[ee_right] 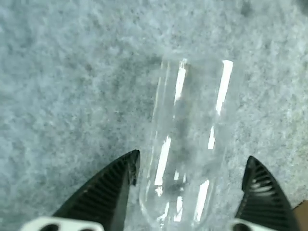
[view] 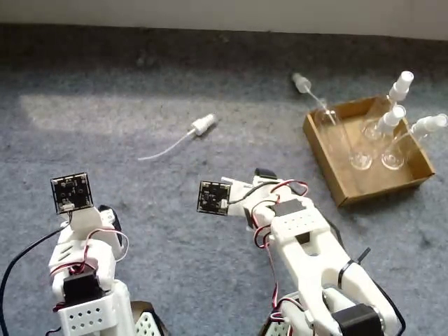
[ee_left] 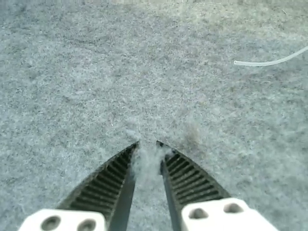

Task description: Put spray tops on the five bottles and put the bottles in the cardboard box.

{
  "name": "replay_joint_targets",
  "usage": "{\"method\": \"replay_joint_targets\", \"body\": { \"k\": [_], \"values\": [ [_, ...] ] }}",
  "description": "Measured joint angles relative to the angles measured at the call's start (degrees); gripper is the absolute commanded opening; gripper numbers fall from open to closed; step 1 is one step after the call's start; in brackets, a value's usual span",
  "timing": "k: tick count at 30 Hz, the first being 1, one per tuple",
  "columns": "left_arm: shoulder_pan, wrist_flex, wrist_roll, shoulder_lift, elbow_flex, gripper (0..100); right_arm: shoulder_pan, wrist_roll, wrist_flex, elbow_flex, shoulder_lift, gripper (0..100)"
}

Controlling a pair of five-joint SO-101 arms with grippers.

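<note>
Bottle (ee_right: 187, 110) lies between wide-spread right hand (ee_right: 192, 158) fingers, ungripped; left hand (ee_left: 147, 143) barely parted, empty.

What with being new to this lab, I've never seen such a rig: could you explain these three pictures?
Two small robot arms, left and right, sit side by side on a grey carpet. The overhead picture looks down on both; the other two come from cameras on their wrists. The left gripper hangs over bare carpet, holding nothing, fingers open by a narrow gap. The right gripper is open around a clear bottle, not clamped on it. A cardboard box holds bottles, three with spray tops. One loose spray top lies on the carpet, another near the box.
</note>
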Motion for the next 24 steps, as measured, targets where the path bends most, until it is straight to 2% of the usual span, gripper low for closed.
{"method": "replay_joint_targets", "body": {
  "k": [8, 13, 16, 20, 24],
  "values": [
    [0.0, 0.0, 0.0, 0.0, 0.0, 1, 0.0, -1.1, 0.0, 0.0, -2.7, 29.8],
    [0.0, 0.0, 0.0, 0.0, 0.0, 1, 0.0, -10.0, 0.2, -1.7, -11.2, 29.8],
    [0.0, 0.0, 0.0, 0.0, 0.0, 1, 0.0, -14.6, 4.5, -3.6, -14.9, 29.7],
    [0.0, 0.0, 0.0, 0.0, 0.0, 1, 0.0, -24.8, 13.9, -9.3, -16.3, 29.7],
    [0.0, 0.0, 0.0, 0.0, 0.0, 1, 0.0, -41.9, 24.2, -15.9, -16.4, 29.7]
  ]
}}
